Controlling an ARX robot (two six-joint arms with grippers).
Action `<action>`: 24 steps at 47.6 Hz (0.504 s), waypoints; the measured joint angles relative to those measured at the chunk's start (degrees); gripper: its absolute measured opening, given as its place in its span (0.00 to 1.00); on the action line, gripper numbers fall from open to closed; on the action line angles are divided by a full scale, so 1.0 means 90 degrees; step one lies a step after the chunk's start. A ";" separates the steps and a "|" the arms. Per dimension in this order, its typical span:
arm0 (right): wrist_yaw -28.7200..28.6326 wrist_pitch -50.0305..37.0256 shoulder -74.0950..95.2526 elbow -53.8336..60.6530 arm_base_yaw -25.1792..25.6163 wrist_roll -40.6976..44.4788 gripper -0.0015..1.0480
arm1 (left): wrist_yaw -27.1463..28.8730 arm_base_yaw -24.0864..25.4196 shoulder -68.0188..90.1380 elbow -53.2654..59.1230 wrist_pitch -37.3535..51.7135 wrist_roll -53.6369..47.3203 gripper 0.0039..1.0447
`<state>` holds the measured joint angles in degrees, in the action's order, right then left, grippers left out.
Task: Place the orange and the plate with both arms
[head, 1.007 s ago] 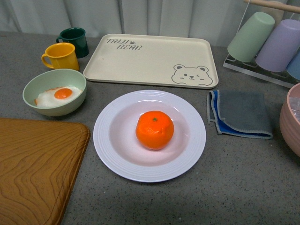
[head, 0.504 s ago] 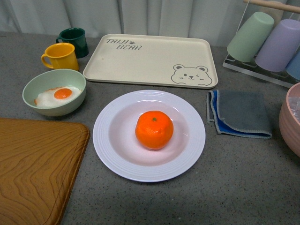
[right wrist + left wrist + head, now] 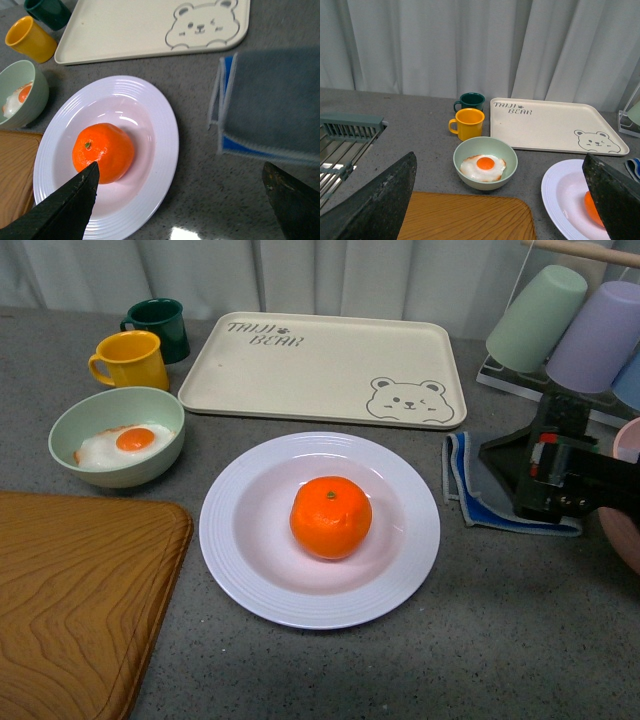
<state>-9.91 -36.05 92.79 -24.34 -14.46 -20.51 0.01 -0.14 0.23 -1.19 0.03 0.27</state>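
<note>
The orange point(image 3: 330, 517) lies in the middle of the white ridged plate point(image 3: 222, 540) at the table's centre. My right gripper point(image 3: 530, 480) is open and empty, hovering over the blue-grey cloth to the right of the plate. In the right wrist view the orange point(image 3: 102, 152) and the plate point(image 3: 162, 135) lie beside one finger of the open right gripper point(image 3: 180, 210). My left gripper point(image 3: 500, 210) is open and empty above the wooden board. One of its fingers point(image 3: 615, 195) hides part of the orange point(image 3: 591, 209) on the plate point(image 3: 555, 190).
A beige bear tray point(image 3: 320, 365) lies behind the plate. A green bowl with a fried egg point(image 3: 117, 435), a yellow mug point(image 3: 128, 358) and a dark green mug point(image 3: 160, 325) stand at the left. A wooden board point(image 3: 70, 590) is front left. Cups on a rack point(image 3: 560, 320) stand back right.
My right gripper has come into the front view from the right and now hangs over the cloth. The orange and the plate have not moved.
</note>
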 joint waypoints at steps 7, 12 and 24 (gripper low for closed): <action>-0.0627 0.0044 0.0750 -0.0284 0.0051 -0.0918 0.91 | 0.0000 0.0000 0.0000 0.0000 0.0000 0.0000 0.94; -0.1353 -0.0049 0.1202 -0.0483 0.0155 -0.1664 0.91 | 0.0000 0.0000 0.0000 0.0000 0.0000 0.0000 0.94; -0.2154 0.0617 0.2242 -0.1353 0.0323 -0.2497 0.91 | 0.0000 0.0000 0.0000 0.0000 0.0000 0.0000 0.94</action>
<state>-29.30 -30.50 112.97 -36.51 -11.55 -42.98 0.01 -0.14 0.23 -1.19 0.03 0.27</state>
